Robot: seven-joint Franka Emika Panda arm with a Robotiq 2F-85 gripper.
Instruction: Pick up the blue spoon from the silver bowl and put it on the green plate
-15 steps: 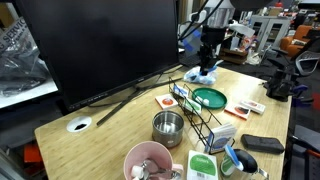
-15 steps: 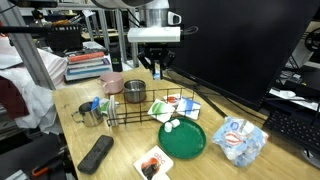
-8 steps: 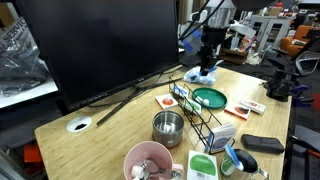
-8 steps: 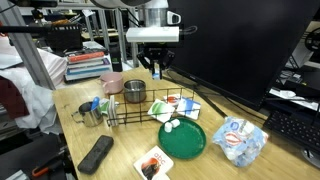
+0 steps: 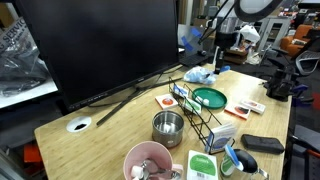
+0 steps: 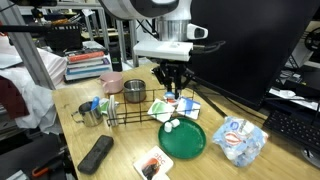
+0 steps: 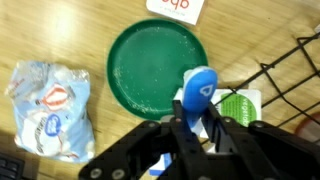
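Blue spoon, judged light, rigid and slippery plastic best pinched at its narrow handle, clamped in the tool, handle end protruding, above the green plate rim, toward one end edge of the counter.

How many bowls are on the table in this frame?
2. The silver bowl stands beside the end of the wire rack. The pink bowl sits close beside it. I see no others, though the clutter may hide some.
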